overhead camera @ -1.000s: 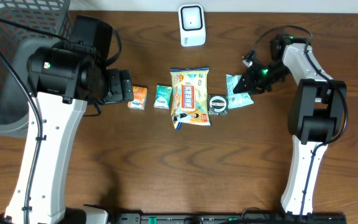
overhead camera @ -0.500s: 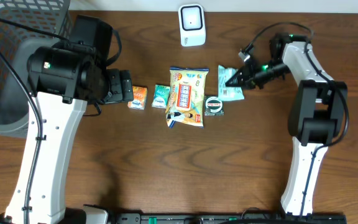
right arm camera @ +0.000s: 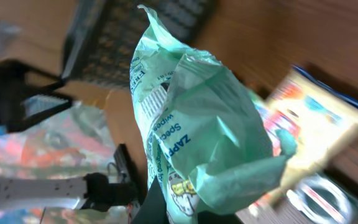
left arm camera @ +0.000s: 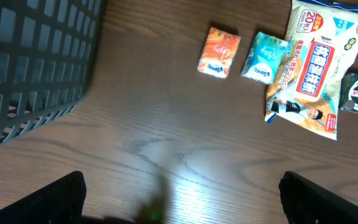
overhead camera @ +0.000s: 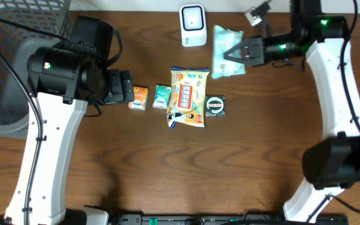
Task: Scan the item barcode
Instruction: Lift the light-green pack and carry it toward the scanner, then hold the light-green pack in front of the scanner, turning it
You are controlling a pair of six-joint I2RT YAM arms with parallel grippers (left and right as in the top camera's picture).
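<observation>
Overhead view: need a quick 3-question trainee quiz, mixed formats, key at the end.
1. True or false: the right gripper is shut on the green packet.
2. Which lies nearest the open left gripper? A) orange packet B) square box C) white scanner
3. How many items lie in the row on the table?
Key: 1 true; 2 A; 3 four.

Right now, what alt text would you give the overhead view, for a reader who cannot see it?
The right gripper is shut on a green packet, holding it just right of the white scanner. Mid-table, an orange pack, teal pack, snack bag and square box lie in a row. The left gripper is open beside the orange pack.
</observation>
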